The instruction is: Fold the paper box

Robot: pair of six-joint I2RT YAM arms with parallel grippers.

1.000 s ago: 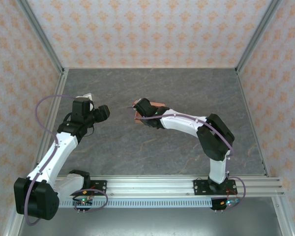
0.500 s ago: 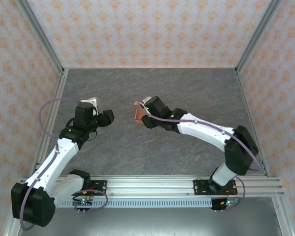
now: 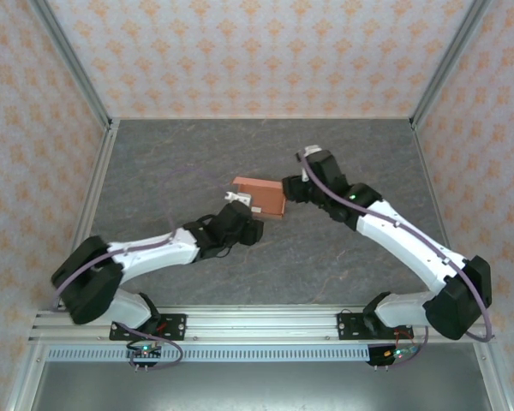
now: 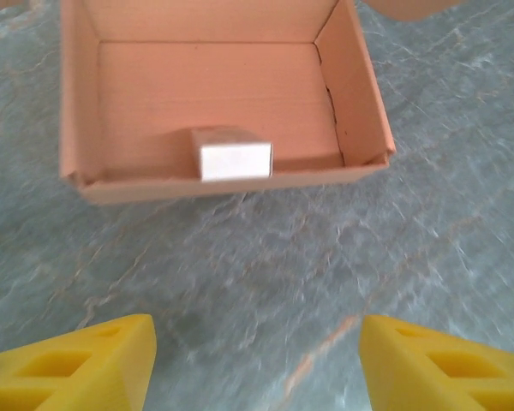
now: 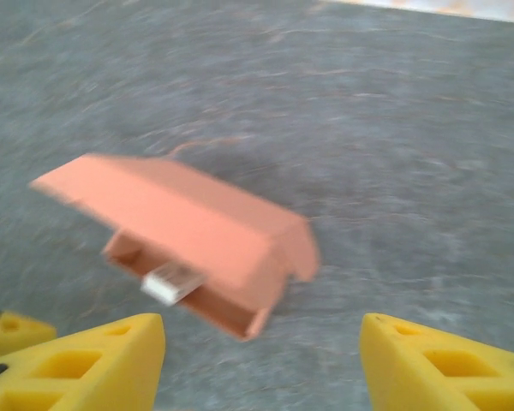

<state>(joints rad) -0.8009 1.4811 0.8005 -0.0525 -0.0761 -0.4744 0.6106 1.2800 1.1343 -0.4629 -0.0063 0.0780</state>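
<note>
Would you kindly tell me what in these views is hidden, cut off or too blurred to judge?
Left wrist view: the salmon-orange cardboard box has its far rim and lid cut off by the top edge.
Right wrist view: blur smears the box; its lid hides most of the inside, and the small white block is too smeared to identify.
Top view: too small to tell whether the right claw touches the box.
</note>
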